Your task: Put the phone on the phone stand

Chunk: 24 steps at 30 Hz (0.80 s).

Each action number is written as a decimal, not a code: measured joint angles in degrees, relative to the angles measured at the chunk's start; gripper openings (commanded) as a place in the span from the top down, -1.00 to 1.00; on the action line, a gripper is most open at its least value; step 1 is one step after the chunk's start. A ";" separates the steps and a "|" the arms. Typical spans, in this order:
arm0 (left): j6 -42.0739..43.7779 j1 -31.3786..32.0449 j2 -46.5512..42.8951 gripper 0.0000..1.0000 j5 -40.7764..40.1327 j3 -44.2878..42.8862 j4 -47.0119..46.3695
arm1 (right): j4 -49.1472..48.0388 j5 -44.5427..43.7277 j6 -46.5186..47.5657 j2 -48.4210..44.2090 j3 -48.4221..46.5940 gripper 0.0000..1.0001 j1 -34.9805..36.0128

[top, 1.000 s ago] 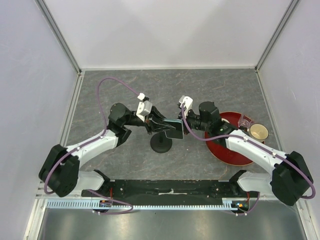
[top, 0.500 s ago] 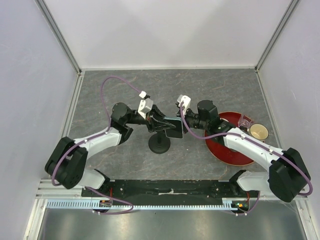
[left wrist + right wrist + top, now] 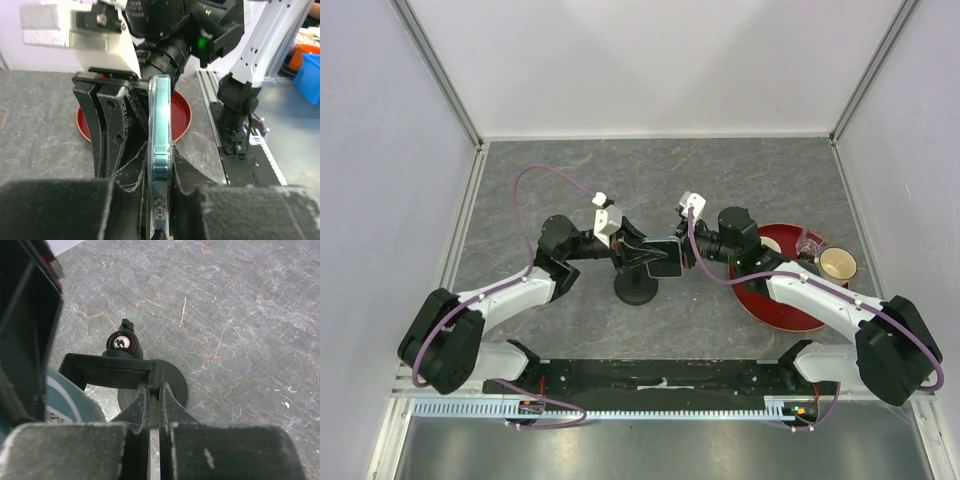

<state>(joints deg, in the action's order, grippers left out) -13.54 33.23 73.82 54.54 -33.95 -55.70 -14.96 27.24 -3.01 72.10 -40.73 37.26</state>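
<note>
Two robot arms meet over the middle of a grey stone-patterned surface (image 3: pixel 750 180). The left hand (image 3: pixel 640 250) is clamped on the phone (image 3: pixel 667 262), which it holds on edge, clear of the surface. The phone's long axis runs away from that hand toward the right hand (image 3: pixel 686 255). The right hand is shut on a thin lip of the phone stand (image 3: pixel 635 290), pinching the black holder (image 3: pixel 107 371) at its top, above the round base. From the right wrist, a teal corner of the phone shows just beside the holder and looks not yet seated in it. The coming move seems to turn on sliding it in. A red plate (image 3: pixel 775 305) and a cup (image 3: pixel 838 264) sit close together to the right. White walls (image 3: pixel 650 60) close in three sides
</note>
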 measured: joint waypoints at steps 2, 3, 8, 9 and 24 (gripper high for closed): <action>0.07 -0.04 2.14 0.95 1.73 -1.20 0.42 | 0.00 0.52 0.02 0.11 -0.04 1.00 -0.20; 0.24 -0.09 3.04 0.95 2.29 -1.57 0.44 | 0.04 0.74 0.02 0.15 -0.07 1.00 -0.48; 2.45 -0.55 3.76 0.95 4.13 -2.01 2.01 | 1.60 2.82 1.75 1.38 -1.68 1.00 -0.79; 2.75 -0.79 3.89 0.95 4.48 -2.16 2.36 | 1.81 3.21 2.05 1.75 -2.03 1.00 -0.90; 4.59 -2.67 5.81 0.95 6.14 -4.20 5.99 | 4.98 10.71 6.78 7.61 -8.02 1.00 -3.06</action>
<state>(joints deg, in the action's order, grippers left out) -8.95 30.57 79.64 60.69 -38.15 -49.71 -9.98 37.95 3.77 79.70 -48.75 34.20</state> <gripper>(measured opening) 0.179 0.034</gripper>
